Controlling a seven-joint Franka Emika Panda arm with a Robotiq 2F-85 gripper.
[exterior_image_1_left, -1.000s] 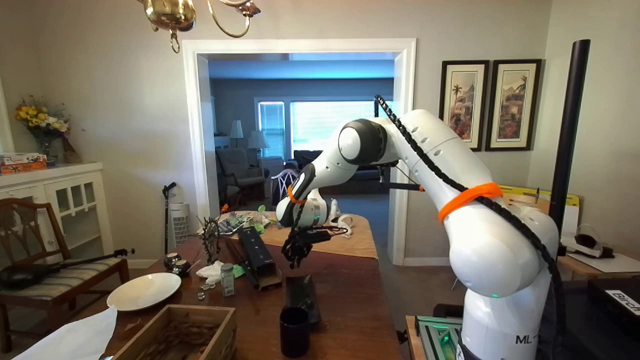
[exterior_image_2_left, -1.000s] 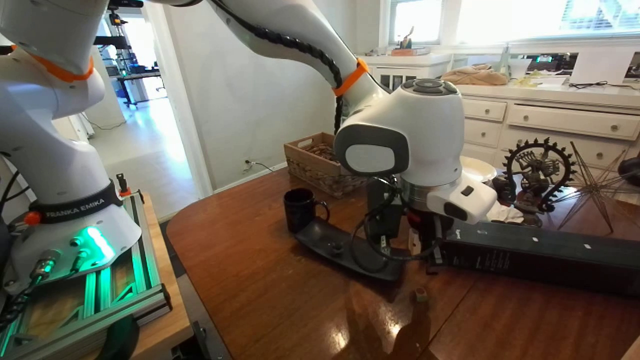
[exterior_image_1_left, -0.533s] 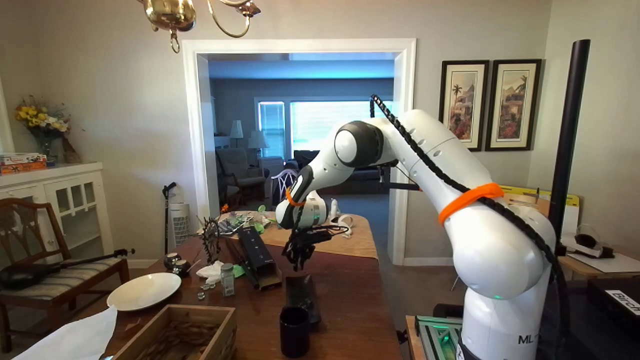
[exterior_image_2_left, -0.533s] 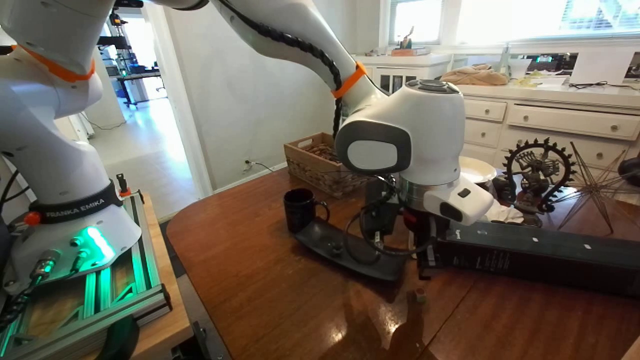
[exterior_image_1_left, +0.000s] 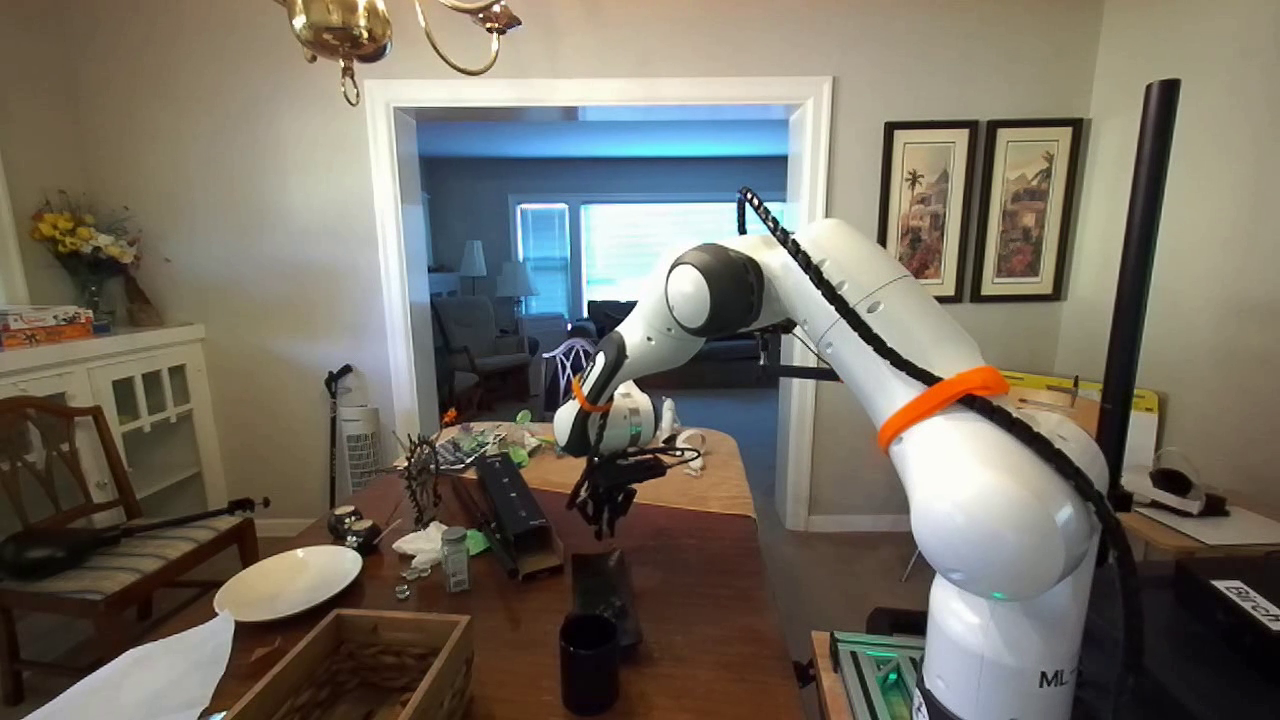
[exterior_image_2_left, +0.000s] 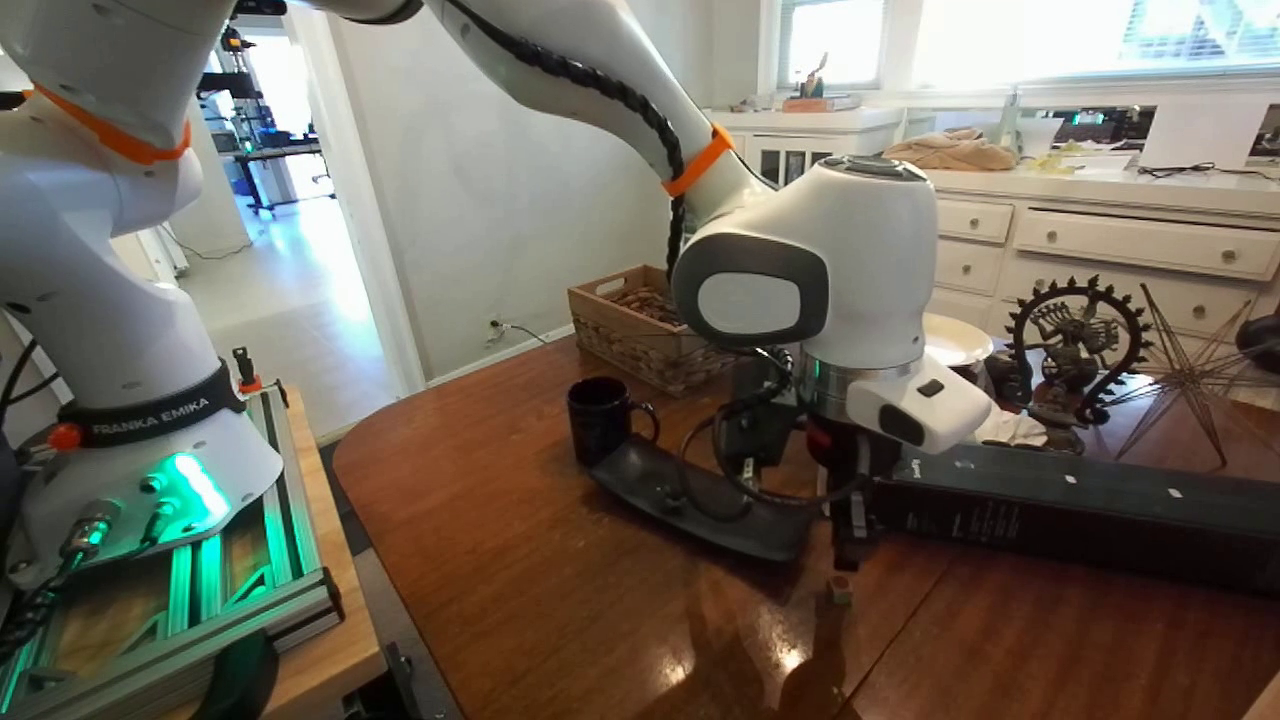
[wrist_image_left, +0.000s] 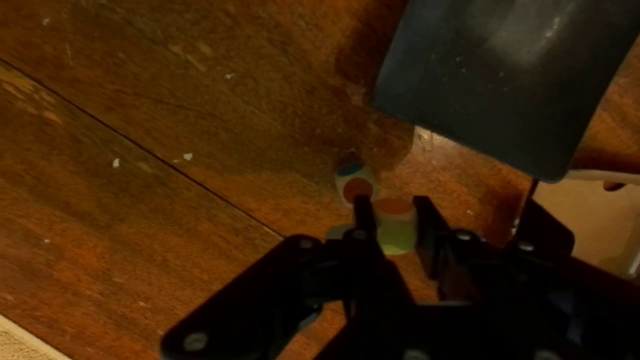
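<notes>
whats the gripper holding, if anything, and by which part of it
A small block with orange and green dots, pinched by two opposite sides in the gripper.

arm (exterior_image_1_left: 905, 310): in an exterior view, base (exterior_image_1_left: 1005, 650) near right, elbow (exterior_image_1_left: 715, 290) up high & bent, forearm (exterior_image_1_left: 655, 335) angled down left | wrist (exterior_image_1_left: 620, 415): low, well left of base | gripper (wrist_image_left: 394, 215): hangs under wrist, pointing approx. straight dn | fingers (wrist_image_left: 364, 219): drawn in, level w/ ea. other, narrow gap btwn, clamped | status light (exterior_image_2_left: 200, 490): on base, grn
</notes>
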